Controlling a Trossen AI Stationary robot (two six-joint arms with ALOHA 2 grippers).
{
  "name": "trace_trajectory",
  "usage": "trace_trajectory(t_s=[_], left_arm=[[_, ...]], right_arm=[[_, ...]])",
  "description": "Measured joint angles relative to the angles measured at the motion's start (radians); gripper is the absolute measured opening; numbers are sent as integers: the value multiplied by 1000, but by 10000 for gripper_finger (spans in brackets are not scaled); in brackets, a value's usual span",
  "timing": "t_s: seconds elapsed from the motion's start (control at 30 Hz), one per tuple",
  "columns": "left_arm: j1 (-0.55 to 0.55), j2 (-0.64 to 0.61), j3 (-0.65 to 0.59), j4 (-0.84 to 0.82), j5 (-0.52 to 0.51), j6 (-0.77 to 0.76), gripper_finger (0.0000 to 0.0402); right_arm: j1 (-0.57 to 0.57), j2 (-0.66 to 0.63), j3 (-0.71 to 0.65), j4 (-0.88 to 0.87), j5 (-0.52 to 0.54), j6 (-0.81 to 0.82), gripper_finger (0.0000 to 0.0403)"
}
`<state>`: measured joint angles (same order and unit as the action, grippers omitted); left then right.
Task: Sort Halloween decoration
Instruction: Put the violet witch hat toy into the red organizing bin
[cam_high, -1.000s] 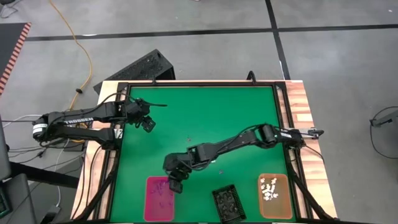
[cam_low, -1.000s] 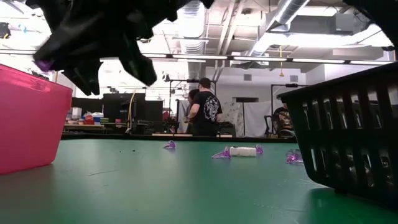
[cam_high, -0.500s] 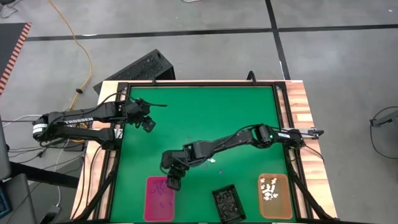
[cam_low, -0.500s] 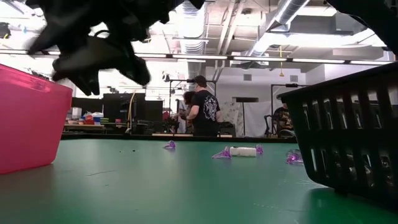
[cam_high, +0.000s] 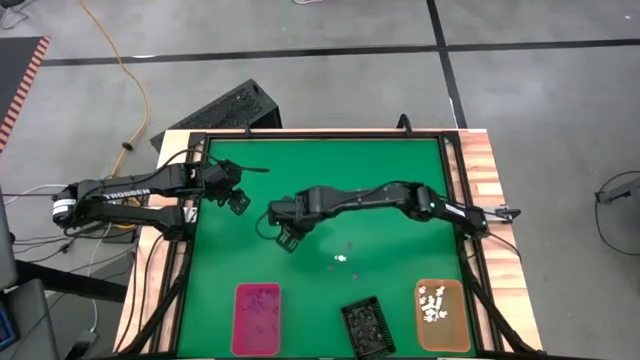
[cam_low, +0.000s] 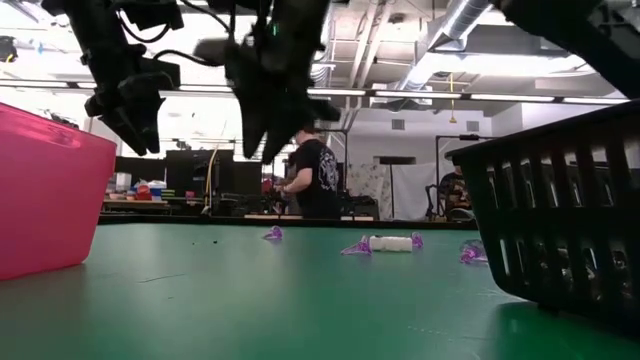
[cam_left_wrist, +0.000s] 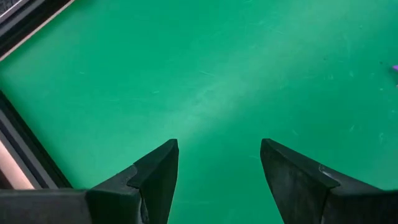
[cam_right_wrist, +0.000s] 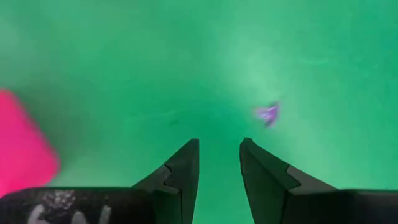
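Note:
The loose decorations lie on the green mat: a white trinket (cam_high: 341, 259) with purple ones (cam_high: 350, 243) close by. In the low view they show as a white piece (cam_low: 392, 243) between purple pieces (cam_low: 356, 246). My right gripper (cam_high: 287, 238) hangs open above the mat's middle, left of these. Its wrist view (cam_right_wrist: 219, 142) shows one purple trinket (cam_right_wrist: 268, 113) ahead of the fingers and nothing between them. My left gripper (cam_high: 238, 204) waits open over the mat's left part (cam_left_wrist: 217, 143).
Three trays stand along the near edge: pink (cam_high: 257, 318) with purple bits, black (cam_high: 365, 327), and orange (cam_high: 441, 314) with white trinkets. The pink tray's corner (cam_right_wrist: 22, 140) shows beside the right gripper. A person (cam_low: 315, 175) stands in the room beyond the table.
My right gripper has moved from above the pink tray's far edge toward the far edge, ending over the mat's middle near the left gripper. The trinkets on the mat have stayed put.

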<state>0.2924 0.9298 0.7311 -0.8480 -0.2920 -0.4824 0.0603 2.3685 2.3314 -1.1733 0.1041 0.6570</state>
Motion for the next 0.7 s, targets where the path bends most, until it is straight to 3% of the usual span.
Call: trace_trajectory(t_s=[0.37,0.7], left_arm=[[0,-1,0,0,-1,3,219],[1,0,0,0,-9,4,219]], right_arm=[[-94,83,-3,-42,-53,-100,139],[-99,142,-3,-33,-90,-150,139]])
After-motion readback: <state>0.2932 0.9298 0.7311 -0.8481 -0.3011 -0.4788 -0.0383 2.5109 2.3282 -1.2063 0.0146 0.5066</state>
